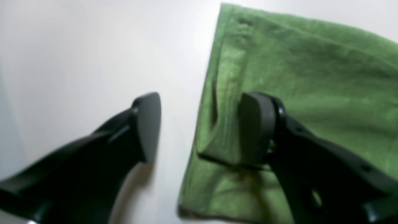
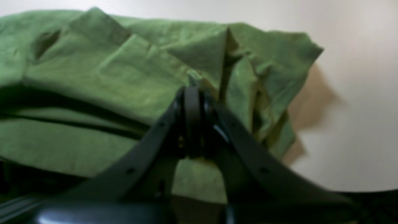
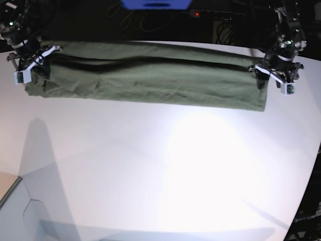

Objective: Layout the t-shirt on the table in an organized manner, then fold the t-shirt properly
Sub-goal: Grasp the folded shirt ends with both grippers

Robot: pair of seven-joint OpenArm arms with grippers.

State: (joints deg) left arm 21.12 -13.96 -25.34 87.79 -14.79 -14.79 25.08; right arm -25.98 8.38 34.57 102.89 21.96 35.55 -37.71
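Crosswise, wrinkled olive-green cotton T-shirt (image 3: 165,80) in a long folded strip on smooth white bench (image 3: 165,160), right fingers (image 2: 194,124) clamped on bunched cloth, left fingers (image 1: 143,127) apart.

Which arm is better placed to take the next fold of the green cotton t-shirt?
Probably the right: its black pincer is closed at the bunched green cloth, while the left black pincer stands open at the other end.

From my station I'm seeing plain green across the t-shirt (image 3: 165,83), unpatterned, while the worktop (image 3: 165,160) is showing smooth, pale white.
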